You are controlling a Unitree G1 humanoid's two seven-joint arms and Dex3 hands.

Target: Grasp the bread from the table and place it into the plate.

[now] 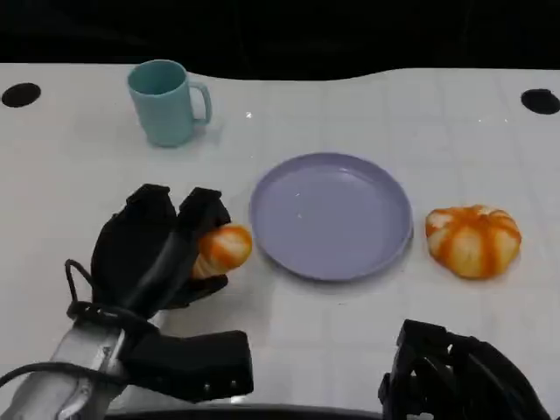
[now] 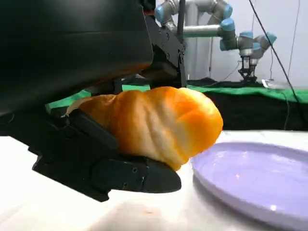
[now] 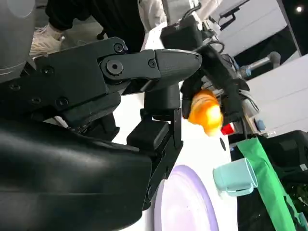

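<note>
My left hand (image 1: 162,249) grips an orange-and-white bread roll (image 1: 223,249) just left of the lilac plate (image 1: 332,214). In the left wrist view the roll (image 2: 159,122) lies between black fingers (image 2: 106,168) above and below it, low over the table, with the plate's rim (image 2: 255,178) right beside it. In the right wrist view the same roll (image 3: 204,110) sits in that hand, beyond the plate (image 3: 185,207). My right hand (image 1: 455,381) rests near the table's front edge, fingers closed and holding nothing.
A second, round orange-and-white bread (image 1: 472,241) lies right of the plate. A teal mug (image 1: 166,101) stands at the back left. Two black holes (image 1: 21,94) mark the table's far corners. A person's shoe (image 3: 45,36) is beside the table.
</note>
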